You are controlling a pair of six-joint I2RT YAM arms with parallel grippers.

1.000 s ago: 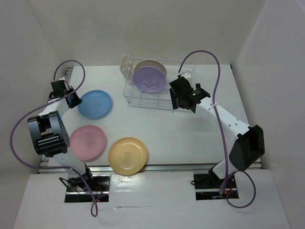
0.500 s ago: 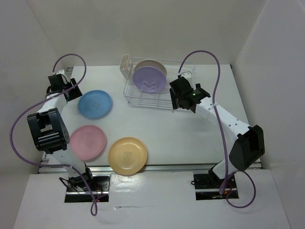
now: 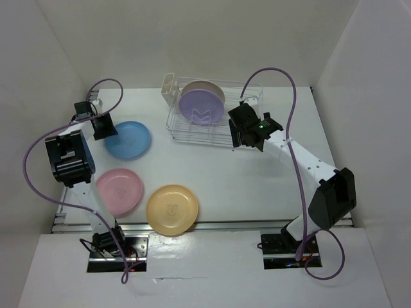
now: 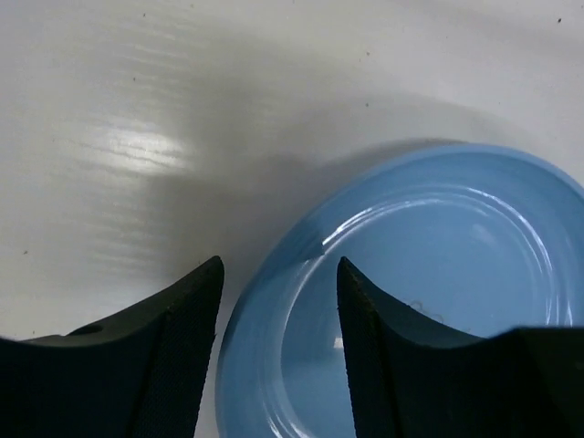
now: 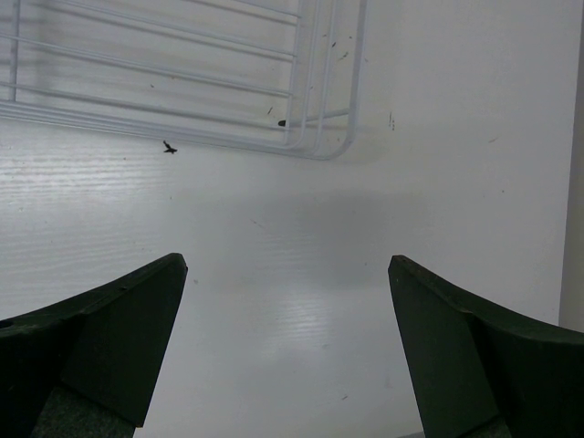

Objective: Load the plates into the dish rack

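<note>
Left fingers (image 4: 178, 356) stand parted astride the rim of the light blue plate (image 4: 438, 301), which lies flat, face up, at the worktop's (image 3: 212, 173) left side. Tipped downward, the right fingers (image 5: 91, 338) gape wide and empty beside the dish rack's (image 5: 310, 146) corner. Farther back, the purple plate (image 3: 200, 106) and cream plate (image 3: 212, 86) stand on edge in it.

Cream plate (image 3: 209, 85) mostly behind the purple plate (image 3: 200, 106) in the dish rack (image 3: 215, 133) (upper rim only)

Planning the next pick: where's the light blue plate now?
Top view: the light blue plate lies flat left of the dish rack, beyond the pink plate, its rim between the fingers of the left end effector.
</note>
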